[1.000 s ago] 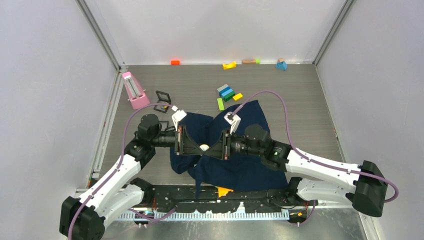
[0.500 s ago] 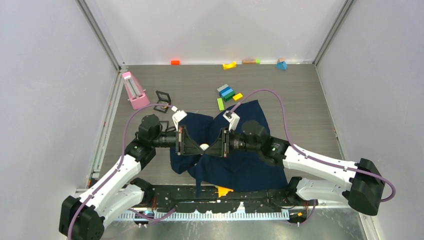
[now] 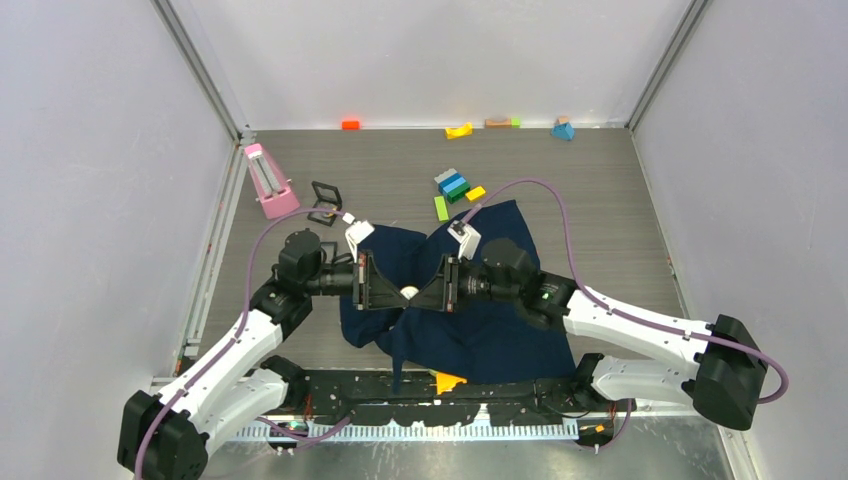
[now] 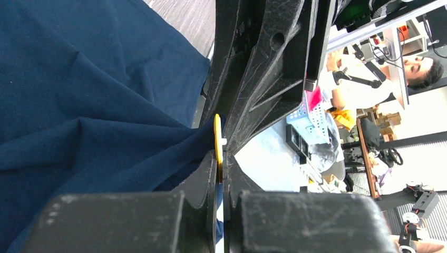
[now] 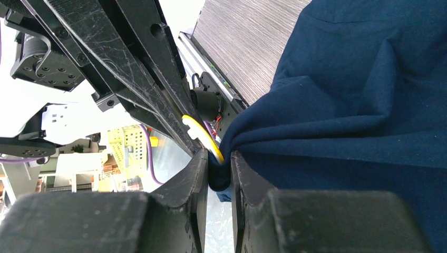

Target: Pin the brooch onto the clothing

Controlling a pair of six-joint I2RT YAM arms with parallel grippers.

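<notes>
The navy T-shirt [image 3: 490, 330] lies crumpled on the table's near middle. Both grippers meet tip to tip above it. My left gripper [image 3: 398, 293] is shut on the brooch [image 3: 408, 293], a small pale round spot from above. In the left wrist view the brooch [image 4: 217, 145] shows edge-on as a yellow disc between my fingers [image 4: 208, 174], against the shirt [image 4: 79, 105]. My right gripper [image 3: 422, 296] is shut on a raised fold of the shirt [image 5: 337, 105]. In the right wrist view the brooch's yellow rim [image 5: 203, 133] touches that fold just beyond my gripper [image 5: 219, 161].
A pink wedge-shaped stand [image 3: 268, 180] and a small black frame [image 3: 325, 195] sit at the left. Coloured blocks [image 3: 455, 185] lie behind the shirt. An orange block [image 3: 350, 124], a yellow wedge [image 3: 458, 130] and a blue block [image 3: 563, 128] line the back wall.
My right arm has shifted slightly left, but its gripper has barely moved and still meets the left gripper. The left arm has hardly moved.
</notes>
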